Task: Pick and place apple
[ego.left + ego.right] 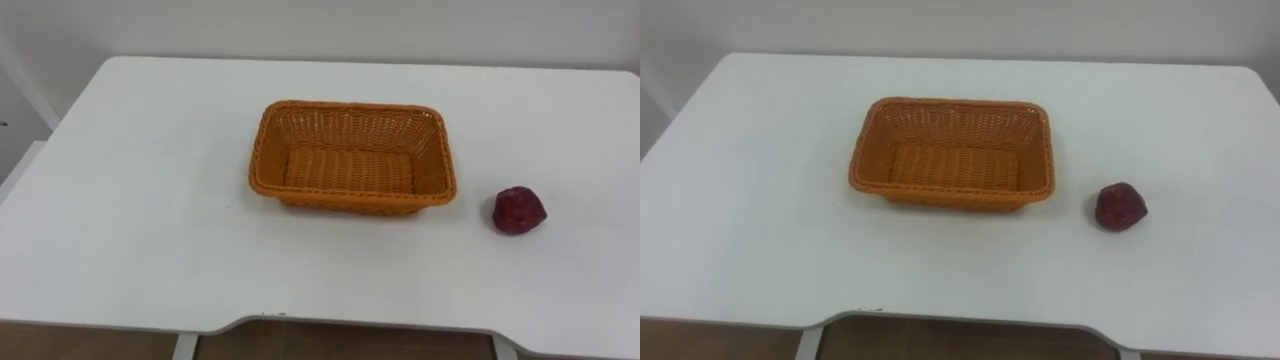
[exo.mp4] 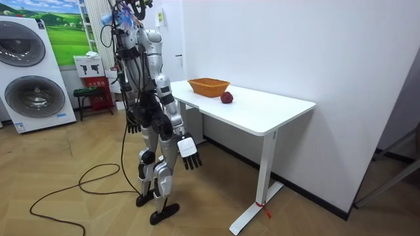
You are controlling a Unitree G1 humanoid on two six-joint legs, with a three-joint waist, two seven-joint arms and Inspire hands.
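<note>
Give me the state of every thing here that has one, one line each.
White table: level, two things resting on it.
Orange woven rectangular basket: upright, empty, on the table.
Dark red apple: on the table, right of the basket, apart from it, unheld.
Left hand: open, hanging by the robot's side, empty.
Right hand: open, hanging by the robot's side, empty.

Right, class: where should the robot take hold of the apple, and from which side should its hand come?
Probably from above with the right hand, closing round the sides of the apple: rounded, it sits free on the table, right of the basket and apart from it.
</note>
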